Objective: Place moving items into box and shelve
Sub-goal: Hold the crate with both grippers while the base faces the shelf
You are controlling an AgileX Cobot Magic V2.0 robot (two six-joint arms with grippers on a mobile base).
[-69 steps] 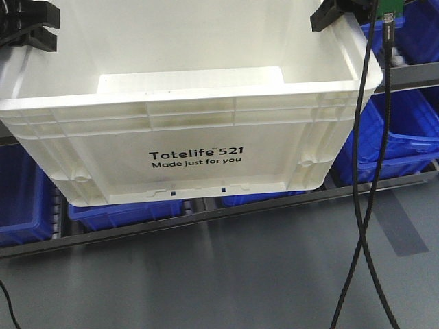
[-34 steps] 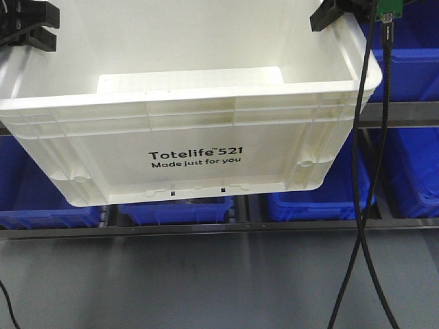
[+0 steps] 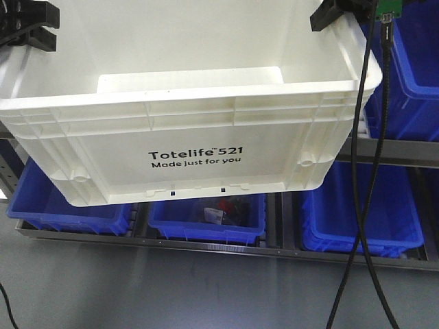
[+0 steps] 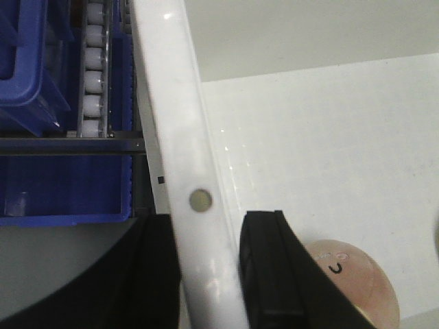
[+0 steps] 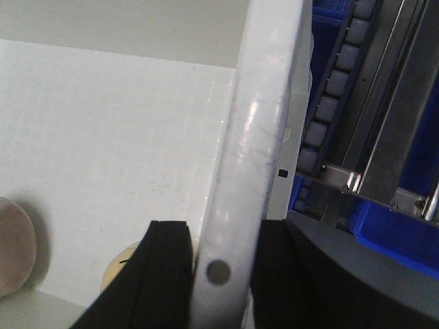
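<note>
Black fingers (image 4: 274,274) of the left gripper (image 4: 206,274) pinch the thick rim of the large white ribbed plastic crate (image 3: 192,137). The right gripper (image 5: 218,274) clamps the opposite rim, so the one crate hangs between two holds. It looks stiff, smooth and light, and the rims seem the sound grip. Just inside the left fingers lies one mauve-brown round plush toy (image 4: 357,284). A pale rounded shape (image 5: 123,271) by the right fingers, perhaps the second toy, is half hidden. Beyond are four blue plastic bins (image 3: 357,212).

Bright light — glare streaks the box (image 5: 250,137) rim.
</note>
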